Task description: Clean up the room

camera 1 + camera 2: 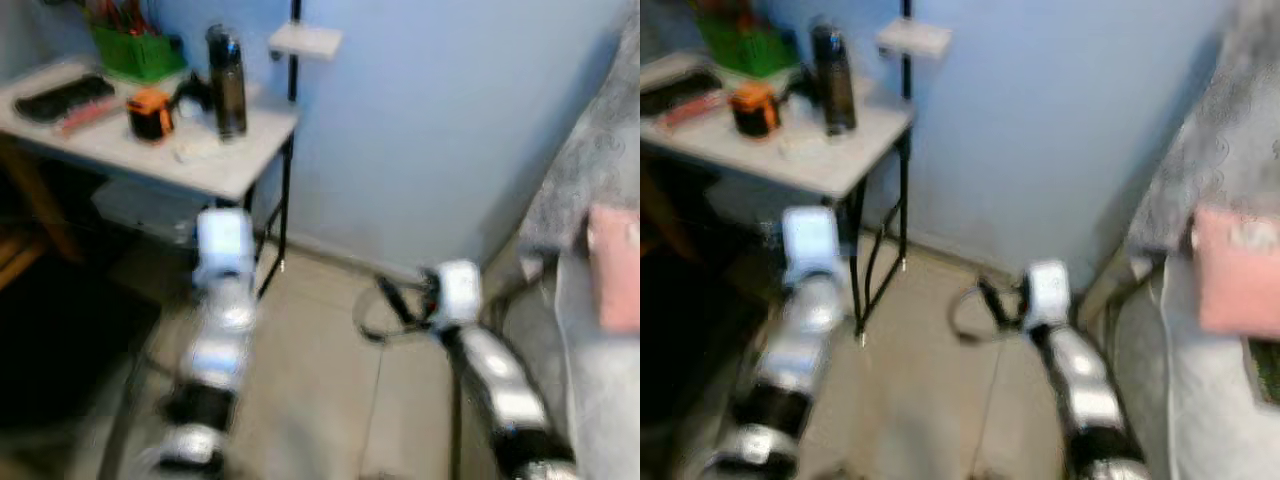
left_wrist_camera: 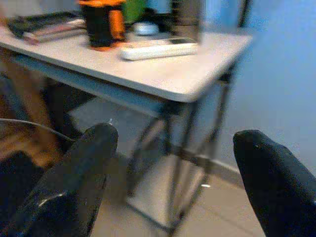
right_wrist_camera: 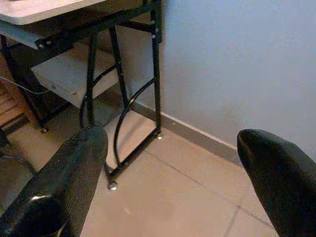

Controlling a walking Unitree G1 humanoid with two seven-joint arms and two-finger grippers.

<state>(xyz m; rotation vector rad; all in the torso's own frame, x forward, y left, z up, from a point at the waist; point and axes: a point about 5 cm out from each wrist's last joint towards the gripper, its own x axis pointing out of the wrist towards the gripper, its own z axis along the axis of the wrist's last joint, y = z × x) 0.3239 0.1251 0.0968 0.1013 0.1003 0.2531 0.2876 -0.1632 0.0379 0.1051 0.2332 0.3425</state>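
Blue wall (image 1: 440,130), tiled floor (image 3: 187,197)

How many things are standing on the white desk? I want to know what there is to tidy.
At least 5: a dark bottle near the desk's back right corner, an orange-black tape measure beside it, a white remote, a green basket behind, and a black case. Blur may hide more.

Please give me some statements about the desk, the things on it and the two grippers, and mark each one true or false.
1. A dark bottle stands upright on the white desk. True.
2. The left gripper holds the orange and black object. False: its fingers are open and hold nothing.
3. A green container sits at the back of the desk. True.
4. The right gripper is shut on a cloth. False: it is open above the tiled floor.
5. The wall is blue. True.
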